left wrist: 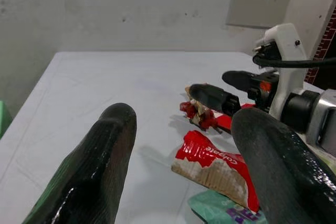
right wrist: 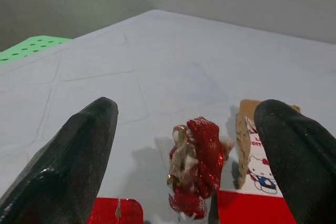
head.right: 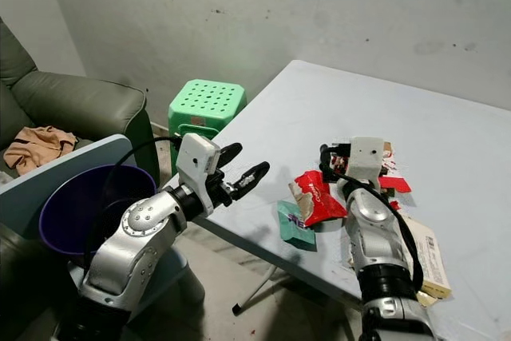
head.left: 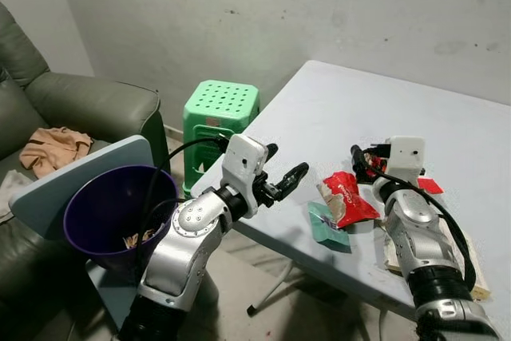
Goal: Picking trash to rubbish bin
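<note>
A red toothpaste box (head.left: 349,197) and a green wrapper (head.left: 327,225) lie near the front edge of the grey table (head.left: 359,101). A crumpled red wrapper (right wrist: 194,166) sits beside a cartoon-printed card (right wrist: 254,148). My left gripper (head.left: 286,161) hovers open at the table's edge, left of the red box, with nothing in it. Past the red box my right gripper (head.left: 361,157) stands open over the table, with the crumpled wrapper between and just ahead of its fingers (right wrist: 79,150). The purple bin (head.left: 112,205) stands on a pale blue chair beside my left arm.
Against the wall between bin and table stands a green plastic stool (head.left: 221,109). A dark green sofa (head.left: 88,101) with a peach cloth (head.left: 54,148) is at the left. A flat printed box (head.right: 427,257) lies under my right forearm. The far side of the table is bare.
</note>
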`<state>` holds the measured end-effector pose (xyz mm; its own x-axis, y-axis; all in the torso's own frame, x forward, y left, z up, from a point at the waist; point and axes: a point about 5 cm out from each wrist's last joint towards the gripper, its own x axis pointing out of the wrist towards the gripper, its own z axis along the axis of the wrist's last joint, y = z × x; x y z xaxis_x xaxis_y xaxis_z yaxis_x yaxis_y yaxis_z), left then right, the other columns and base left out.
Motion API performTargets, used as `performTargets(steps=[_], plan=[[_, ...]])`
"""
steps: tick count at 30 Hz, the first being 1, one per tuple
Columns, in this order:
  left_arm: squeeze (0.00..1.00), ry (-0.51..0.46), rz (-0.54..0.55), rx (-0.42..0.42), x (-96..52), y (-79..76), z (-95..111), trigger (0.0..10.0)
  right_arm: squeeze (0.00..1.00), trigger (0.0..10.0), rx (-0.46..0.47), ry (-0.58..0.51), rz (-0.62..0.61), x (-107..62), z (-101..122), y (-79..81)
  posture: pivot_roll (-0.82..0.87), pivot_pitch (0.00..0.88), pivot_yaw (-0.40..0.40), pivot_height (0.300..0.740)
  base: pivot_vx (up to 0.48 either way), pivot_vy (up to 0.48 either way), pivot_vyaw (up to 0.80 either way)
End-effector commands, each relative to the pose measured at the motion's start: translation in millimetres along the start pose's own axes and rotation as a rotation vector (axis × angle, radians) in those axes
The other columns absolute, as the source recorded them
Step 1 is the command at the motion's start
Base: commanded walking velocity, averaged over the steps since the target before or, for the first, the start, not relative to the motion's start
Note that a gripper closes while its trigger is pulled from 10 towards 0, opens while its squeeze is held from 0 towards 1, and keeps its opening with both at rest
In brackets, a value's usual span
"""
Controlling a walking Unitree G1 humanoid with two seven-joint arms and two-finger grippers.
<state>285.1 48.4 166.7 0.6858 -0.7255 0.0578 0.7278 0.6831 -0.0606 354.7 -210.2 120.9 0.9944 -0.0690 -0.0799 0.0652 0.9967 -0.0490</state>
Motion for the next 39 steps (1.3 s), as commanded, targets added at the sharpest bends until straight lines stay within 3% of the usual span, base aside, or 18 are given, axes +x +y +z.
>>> performTargets(steps=[1, 12, 19, 20, 22, 23, 24, 25, 34, 39], plan=[[0.00, -0.002, -0.017, 0.002, -1.7, -4.2, 3.5, 10.0, 0.00, 10.0, -0.011, -0.011, 0.002, 3.3, 5.0, -1.5, -0.03, 0.056, -0.034, 0.740, 0.000, 0.000, 0.00], [0.00, 0.023, -0.025, -0.050, -23.9, -16.6, 11.4, 10.0, 0.00, 10.0, -0.004, -0.029, 0.093, 10.1, 12.7, -1.9, -0.01, 0.140, -0.027, 0.740, 0.000, 0.000, 0.00], [0.00, 0.043, -0.008, -0.066, -32.2, -14.6, 15.8, 10.0, 0.00, 10.0, -0.018, -0.031, 0.103, 7.8, 10.2, -6.3, 0.00, 0.186, -0.022, 0.740, 0.000, 0.000, 0.00], [0.00, 0.044, -0.006, -0.067, -32.6, -14.3, 16.0, 10.0, 0.00, 9.2, -0.018, -0.031, 0.102, 7.5, 10.0, -6.8, 0.00, 0.186, -0.022, 0.740, 0.000, 0.000, 0.00], [0.00, 0.050, 0.001, -0.069, -33.7, -13.1, 15.6, 10.0, 0.00, 4.4, -0.020, -0.039, 0.106, 6.1, 9.8, -8.2, -0.01, 0.193, -0.022, 0.740, 0.000, 0.000, 0.00], [0.00, 0.055, 0.006, -0.070, -35.1, -12.5, 15.6, 10.0, 0.00, 3.6, -0.027, -0.052, 0.110, 4.3, 9.9, -9.2, -0.01, 0.194, -0.021, 0.740, 0.000, 0.000, 0.00], [0.00, 0.055, 0.006, -0.070, -35.1, -12.5, 15.6, 10.0, 0.00, 3.6, -0.027, -0.052, 0.110, 4.3, 9.9, -9.2, -0.01, 0.194, -0.021, 0.740, 0.000, 0.000, 0.00], [0.00, 0.059, 0.009, -0.072, -35.1, -11.7, 15.9, 10.0, 0.00, 0.0, -0.022, -0.057, 0.107, 3.4, 10.4, -11.0, -0.01, 0.196, -0.019, 0.740, 0.000, 0.000, 0.00], [0.00, 0.061, 0.010, -0.082, -33.5, -13.8, 18.3, 10.0, 0.00, 0.0, -0.033, -0.069, 0.075, 1.3, 11.0, -19.2, -0.02, 0.193, -0.011, 0.740, 0.000, 0.000, 0.00], [0.00, 0.066, 0.015, -0.084, -34.2, -13.7, 17.5, 10.0, 0.00, 1.1, -0.073, -0.060, 0.029, 0.6, 10.0, -23.0, -0.02, 0.196, -0.009, 0.740, 0.000, 0.000, 0.00]])
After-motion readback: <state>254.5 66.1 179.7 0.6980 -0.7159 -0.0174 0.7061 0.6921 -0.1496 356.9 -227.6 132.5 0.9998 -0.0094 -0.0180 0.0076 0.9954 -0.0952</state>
